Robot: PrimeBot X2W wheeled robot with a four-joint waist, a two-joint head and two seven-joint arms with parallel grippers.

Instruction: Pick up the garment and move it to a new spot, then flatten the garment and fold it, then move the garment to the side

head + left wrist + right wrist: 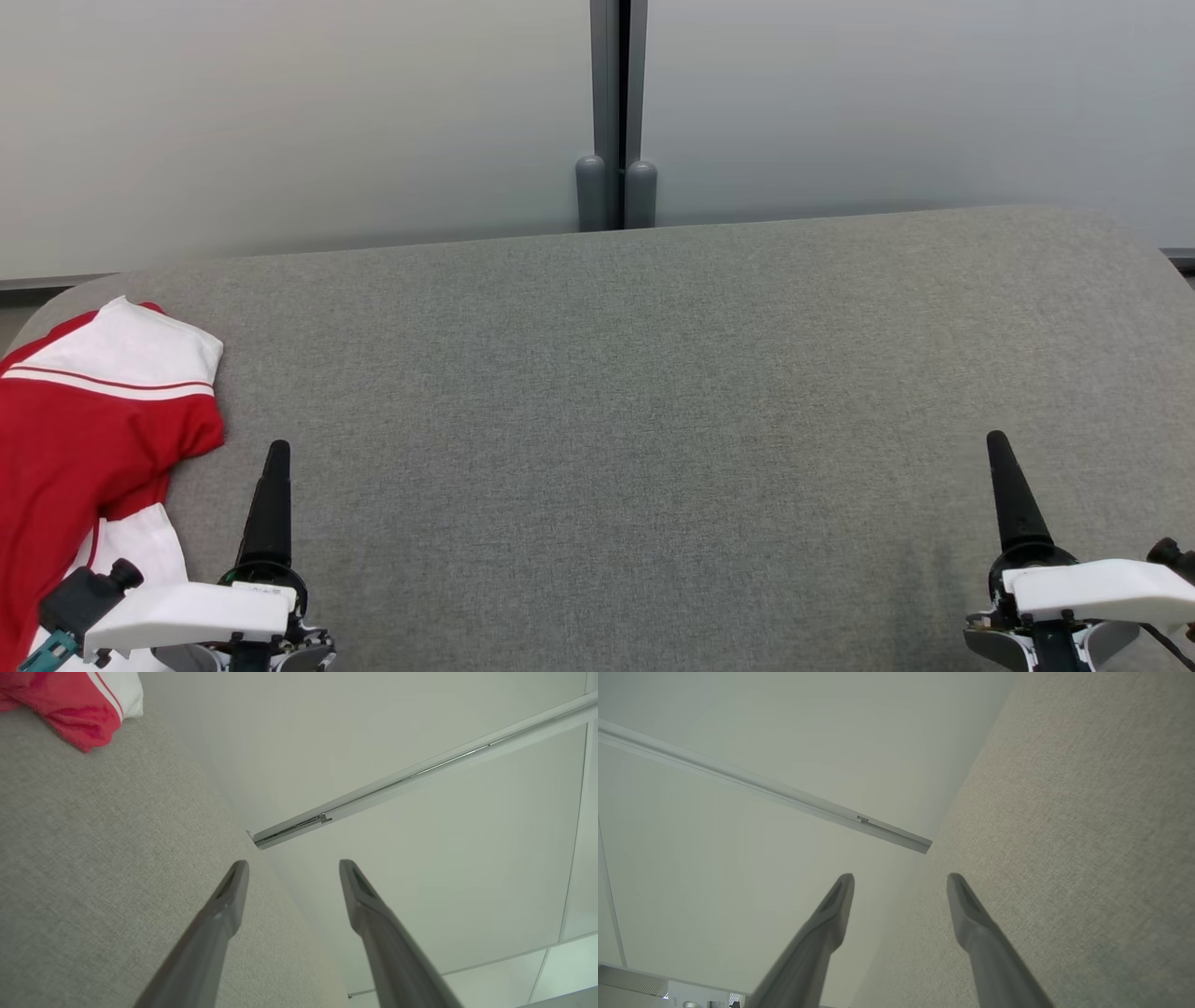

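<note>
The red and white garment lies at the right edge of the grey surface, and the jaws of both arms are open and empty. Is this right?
Not quite. The garment lies at the left edge of the grey surface, not the right, as the head view shows. The rest is right.

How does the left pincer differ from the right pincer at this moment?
The left pincer hangs close beside the red and white garment; the right pincer hangs far from it, over the right part of the grey surface. In the wrist views, the surface lies left of the left pincer but right of the right pincer. Both are open and empty.
</note>
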